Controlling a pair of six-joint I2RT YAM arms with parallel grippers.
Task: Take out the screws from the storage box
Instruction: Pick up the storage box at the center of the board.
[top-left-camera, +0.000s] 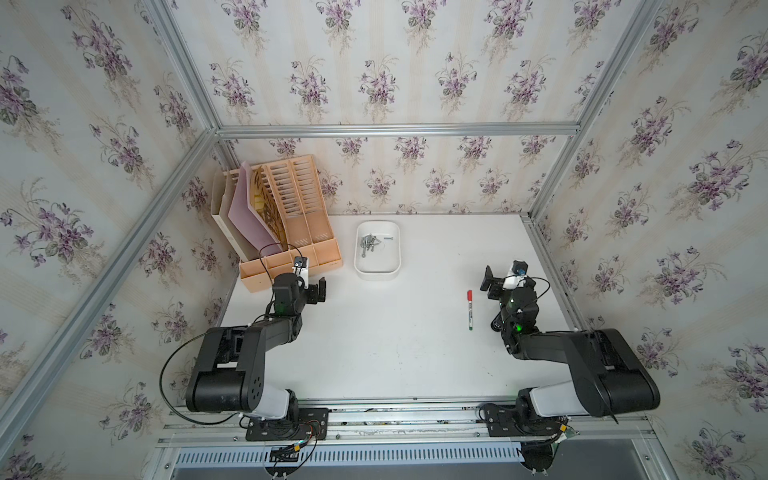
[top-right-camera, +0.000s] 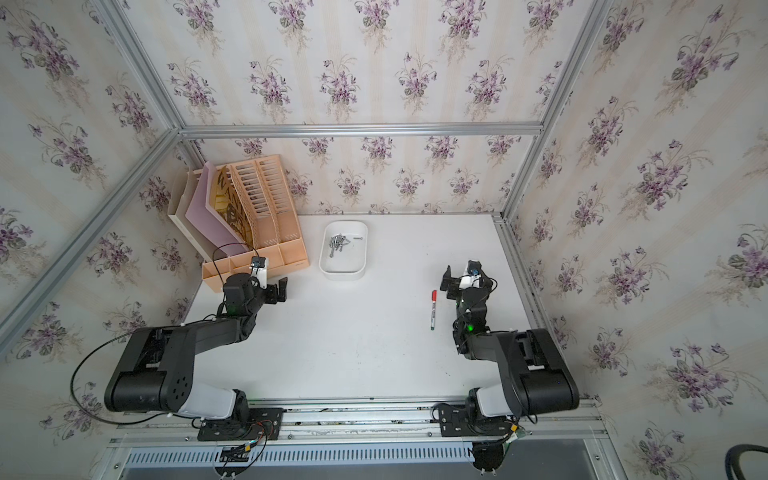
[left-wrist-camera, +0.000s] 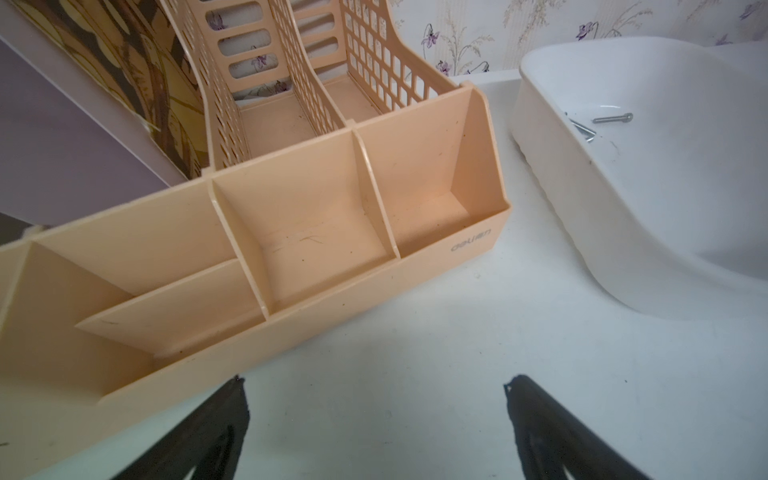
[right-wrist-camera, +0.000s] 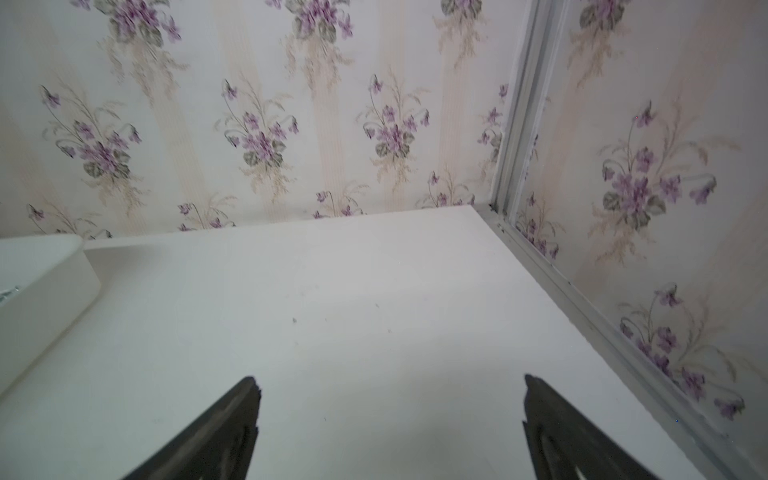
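Your left hand (left-wrist-camera: 374, 382) and right hand (right-wrist-camera: 390, 380) hang spread and empty over the counter (top-left-camera: 395, 353). You'll find the screws (top-left-camera: 369, 244) in the box (top-left-camera: 376, 276) at the counter's 12 o'clock, heaped toward its 10 o'clock corner, one apart. Use the left, nearer: reach toward its 2 o'clock, drop steeply, pinch that lone shaft crosswise.

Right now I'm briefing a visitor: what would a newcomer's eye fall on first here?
The peach file organiser stands tall at the back, ahead of the open left tool. Beside it, the white storage box holds a cluster of screws. A red-capped marker pen lies alone by the open right tool.
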